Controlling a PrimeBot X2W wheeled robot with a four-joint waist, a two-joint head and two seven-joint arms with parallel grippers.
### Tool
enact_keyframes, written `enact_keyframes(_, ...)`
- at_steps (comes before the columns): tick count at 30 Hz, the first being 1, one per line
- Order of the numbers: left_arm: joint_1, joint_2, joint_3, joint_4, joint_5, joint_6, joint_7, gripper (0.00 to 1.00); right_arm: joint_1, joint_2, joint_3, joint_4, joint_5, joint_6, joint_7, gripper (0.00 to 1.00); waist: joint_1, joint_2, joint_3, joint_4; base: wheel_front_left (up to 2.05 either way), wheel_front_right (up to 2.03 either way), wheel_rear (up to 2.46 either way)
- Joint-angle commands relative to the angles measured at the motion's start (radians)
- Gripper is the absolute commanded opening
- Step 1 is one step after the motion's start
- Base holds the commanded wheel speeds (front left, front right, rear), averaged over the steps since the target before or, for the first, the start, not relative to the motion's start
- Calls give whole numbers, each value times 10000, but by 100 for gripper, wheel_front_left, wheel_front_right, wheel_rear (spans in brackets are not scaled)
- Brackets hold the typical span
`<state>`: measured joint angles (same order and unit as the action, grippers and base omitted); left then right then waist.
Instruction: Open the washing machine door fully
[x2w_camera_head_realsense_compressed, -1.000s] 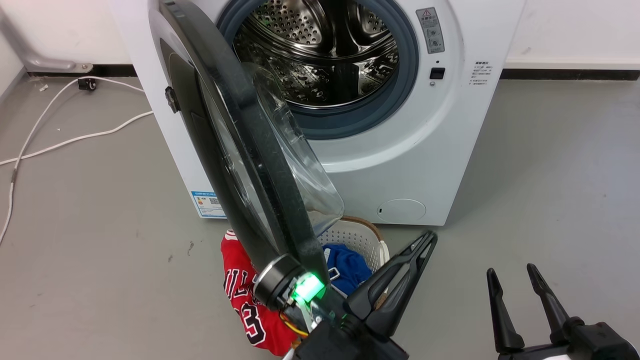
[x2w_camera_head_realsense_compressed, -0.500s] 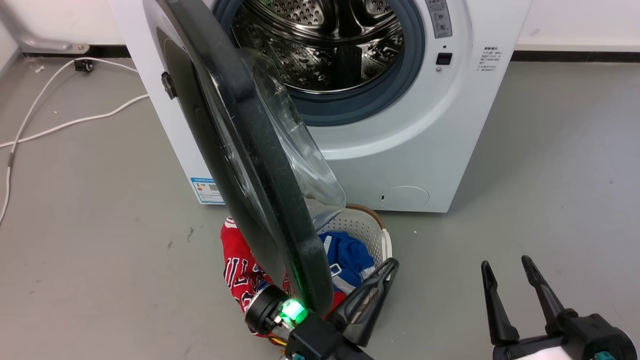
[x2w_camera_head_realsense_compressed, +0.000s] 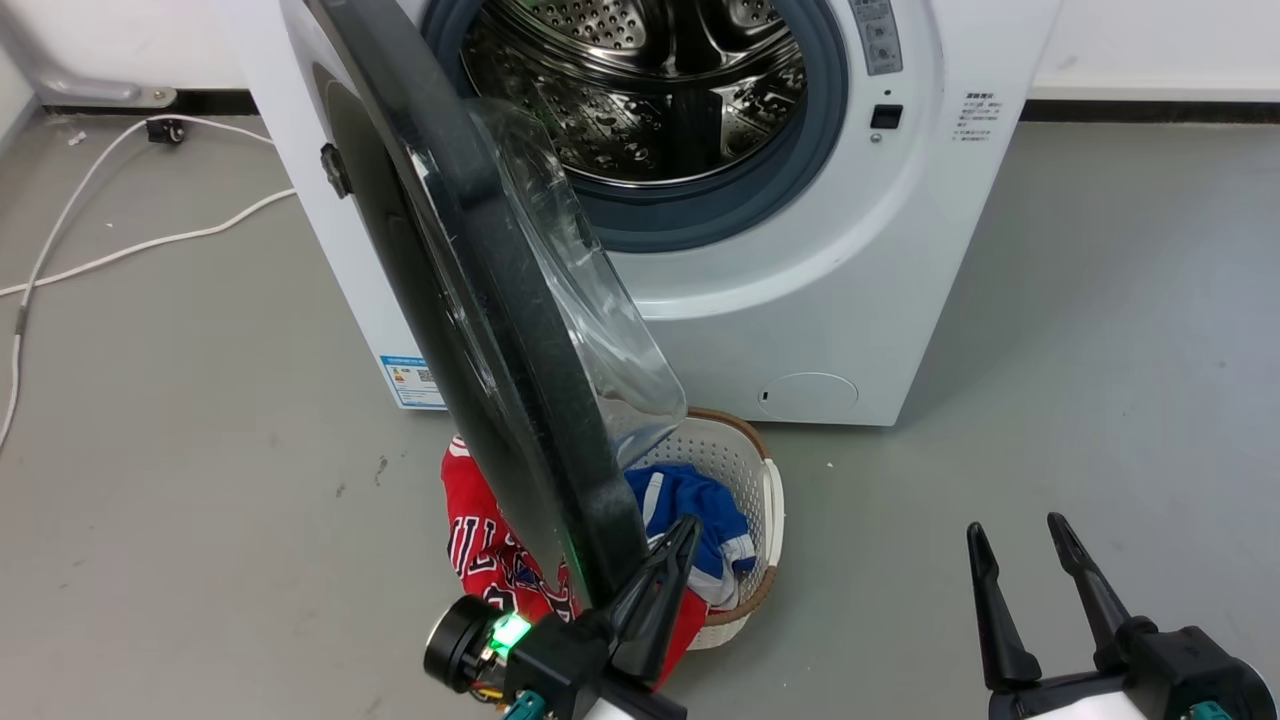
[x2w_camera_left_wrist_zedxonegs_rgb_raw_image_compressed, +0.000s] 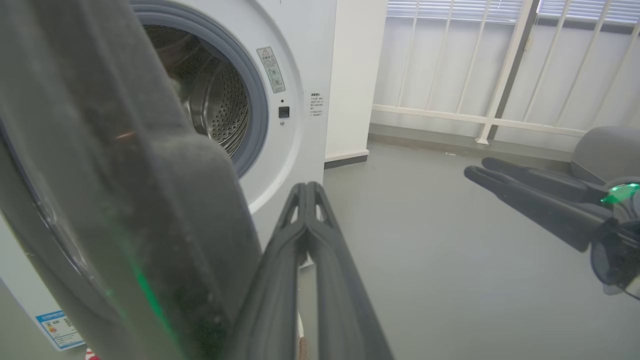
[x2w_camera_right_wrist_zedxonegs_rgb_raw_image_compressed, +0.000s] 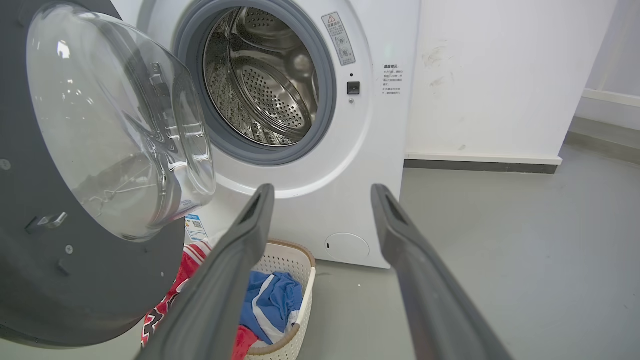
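Door: the washing machine door (x2w_camera_head_realsense_compressed: 520, 310) is standing partly swung out from the washing machine (x2w_camera_head_realsense_compressed: 840, 300), and I'm viewing it nearly edge-on from the head camera. The rim is reading as thick matt black and faintly dusty, and the outer face as glossy. Its clear glass bowl (x2w_camera_right_wrist_zedxonegs_rgb_raw_image_compressed: 115, 125) is bulging out on the drum side and catching window glare.

Machine: the white boxy front is curving smoothly around a grey rubber gasket (x2w_camera_head_realsense_compressed: 770, 190). The perforated steel drum (x2w_camera_head_realsense_compressed: 650, 90) is shining behind the gasket. A round flap (x2w_camera_head_realsense_compressed: 807, 395) is sitting low on the front, and a small blue label (x2w_camera_head_realsense_compressed: 412, 380) at the lower corner.

Left gripper (x2w_camera_head_realsense_compressed: 686, 530): the long dark fingers are pressing together at the tips and are gripping nothing that I'm seeing. They are sitting just beside the door's lower rim, on the bowl side. The wrist camera is blurring the rim, so I'm not able to tell whether they are touching it.

Right gripper (x2w_camera_head_realsense_compressed: 1015, 527): it is hanging well apart to the right, fingers spread and empty.

Below the door: a white perforated laundry basket (x2w_camera_head_realsense_compressed: 765, 500) with a brown rim is holding a blue garment (x2w_camera_head_realsense_compressed: 690, 500). The door is partly hiding a red jersey (x2w_camera_head_realsense_compressed: 480, 550).

Cut off: the frame edge is clipping the door's top and the machine's upper panel. The print on the stickers is too small to make out.
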<state>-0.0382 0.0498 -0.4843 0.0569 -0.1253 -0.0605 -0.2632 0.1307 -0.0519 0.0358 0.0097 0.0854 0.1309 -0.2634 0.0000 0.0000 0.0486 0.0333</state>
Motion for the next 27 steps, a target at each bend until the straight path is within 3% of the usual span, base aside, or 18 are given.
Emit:
enact_keyframes(1, 148, 34, 216, -91, 58, 120, -23, 0, 60, 31, -12, 29, 5, -3, -18, 100, 0, 0, -50, 66, 0, 0, 0)
enact_keyframes(12, 1092, 212, 1141, -965, 558, 370, -22, 0, 317, 31, 102, 159, 171, -3, -18, 100, 0, 0, -294, 778, 0, 0, 0)
enact_keyframes(27, 2309, 735, 3326, -2240, 474, 1031, -20, 0, 522, 30, 18, 427, 194, -3, -20, 100, 0, 0, -204, 1874, 0, 0, 0)
